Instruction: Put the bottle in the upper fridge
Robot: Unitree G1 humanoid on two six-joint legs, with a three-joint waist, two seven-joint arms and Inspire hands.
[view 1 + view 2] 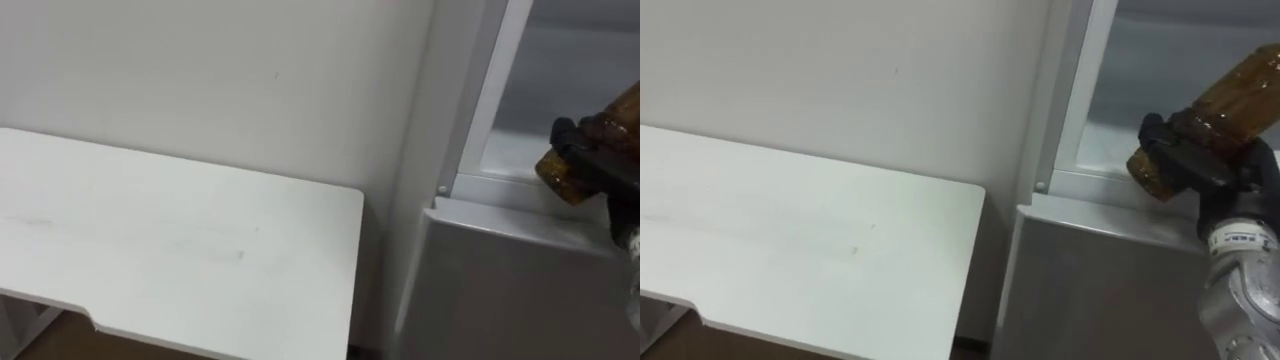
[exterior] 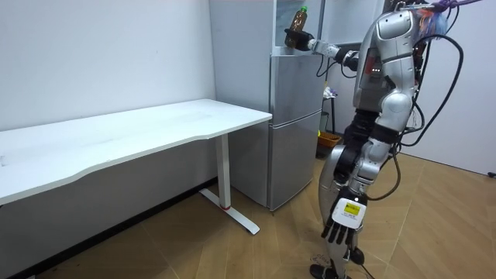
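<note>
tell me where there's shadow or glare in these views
Left eye view: the table is evenly lit, no glare, with shadow in the gap beside the fridge. Right eye view: the bottle in the right hand glows amber. Room view: shadow under the table.

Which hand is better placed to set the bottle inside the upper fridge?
The right hand: it grips the brown bottle at the edge of the open upper fridge compartment. The left hand hangs low beside the robot's leg, open and holding nothing.
</note>
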